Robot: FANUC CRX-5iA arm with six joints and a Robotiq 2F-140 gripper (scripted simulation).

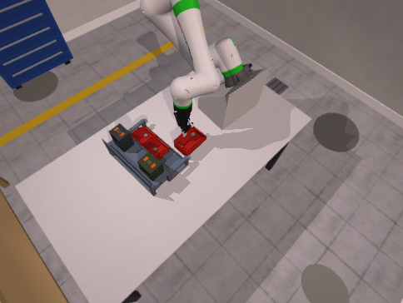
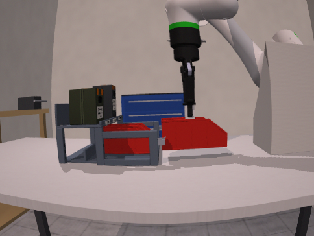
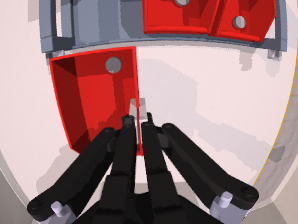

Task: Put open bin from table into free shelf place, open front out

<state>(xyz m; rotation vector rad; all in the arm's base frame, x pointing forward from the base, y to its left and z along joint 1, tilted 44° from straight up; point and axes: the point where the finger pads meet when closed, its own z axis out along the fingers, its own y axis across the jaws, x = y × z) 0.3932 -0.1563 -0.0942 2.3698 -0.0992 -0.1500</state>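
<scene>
From above, the gripper [image 1: 184, 130] [image 2: 189, 113] [image 3: 138, 107] stands over one side of the red bin [image 1: 190, 141] [image 2: 194, 134] [image 3: 97, 100], and the shelf [image 1: 180, 168] [image 2: 100, 146] [image 3: 165, 42] lies just beyond that bin.

In the exterior view, the fingers pinch the bin's upper edge, holding it clear of the table [image 1: 104, 216] [image 2: 136, 185] [image 3: 170, 85]; its sloped open front points away from the shelf.

In the wrist view, the narrow-set fingers grip a side wall. The bin's long axis runs from beneath them towards the shelf, roughly the line the insertion should follow, rear end first, after a lift over the lip.

Pinches the red bin [image 3: 97, 100] by one side with black fingers, near the gray shelf [image 3: 107, 20] with two more red bins [image 3: 172, 19].
</scene>
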